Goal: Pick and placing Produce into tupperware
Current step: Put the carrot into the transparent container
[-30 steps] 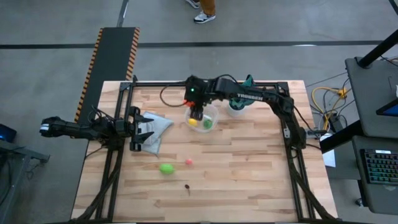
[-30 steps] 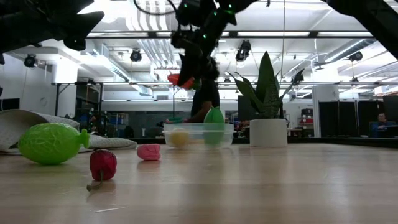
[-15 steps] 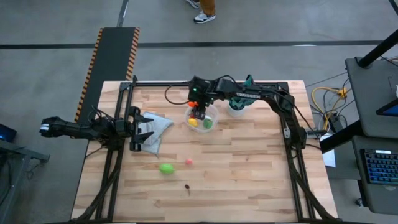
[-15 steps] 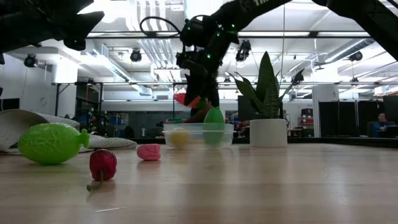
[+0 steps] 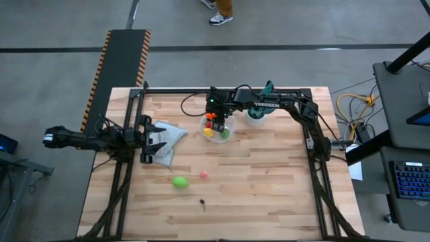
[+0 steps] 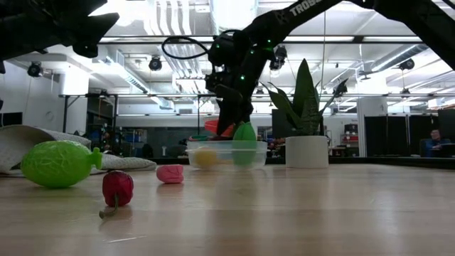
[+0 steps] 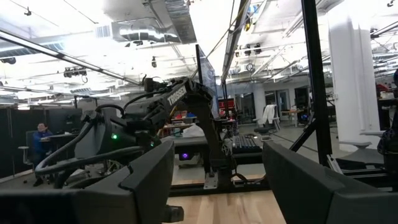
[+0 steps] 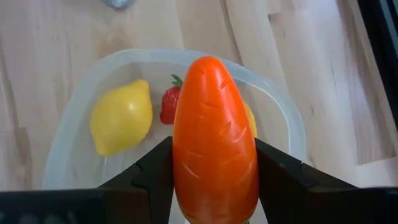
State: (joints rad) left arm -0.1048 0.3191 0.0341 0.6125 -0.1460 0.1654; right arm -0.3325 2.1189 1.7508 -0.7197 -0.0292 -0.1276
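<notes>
- Right gripper [image 8: 214,163] over tupperware [image 5: 218,128] near bench's far edge, jaws clamped on orange carrot [image 8: 214,137].
- Left gripper [image 5: 149,141] at left edge, jaws apart, empty.

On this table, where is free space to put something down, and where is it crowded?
Bare wood lies right of the pink piece and in front of the potted plant. It is crowded around the tupperware, where the right gripper holds the carrot, and near the cloth.

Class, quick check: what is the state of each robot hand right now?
Left hand: open, holding nothing, parked by the cloth.
Right hand: closed on the carrot, above the bowl.
</notes>
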